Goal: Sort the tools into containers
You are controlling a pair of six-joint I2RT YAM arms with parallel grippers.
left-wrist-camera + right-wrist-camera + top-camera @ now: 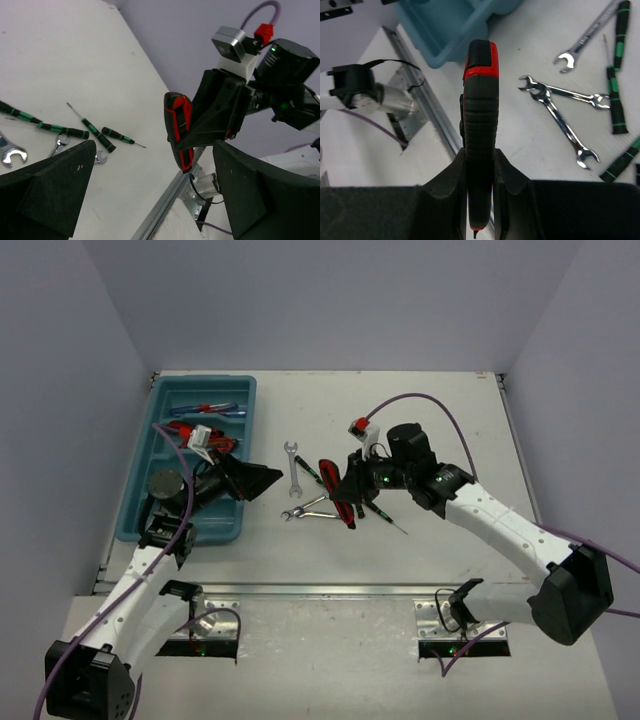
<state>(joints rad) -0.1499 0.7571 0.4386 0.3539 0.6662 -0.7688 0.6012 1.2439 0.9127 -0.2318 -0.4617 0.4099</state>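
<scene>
My right gripper (481,170) is shut on a red-and-black tool, held above the table; in the top view the tool hangs under the right gripper (348,485) at the table's middle. My left gripper (262,480) stands open and holds nothing, beside the teal tray (160,525), facing the tool (179,130). The tray holds blue/red screwdrivers (205,410) and red-handled pliers (188,432). On the table lie silver wrenches (293,465) (560,107) and black-green screwdrivers (92,132) (385,515).
The table's metal front rail (165,205) runs just below both grippers. A purple cable (420,400) arcs over the right arm. The tray's near corner (455,25) shows past the held tool. Purple walls close in the back and sides.
</scene>
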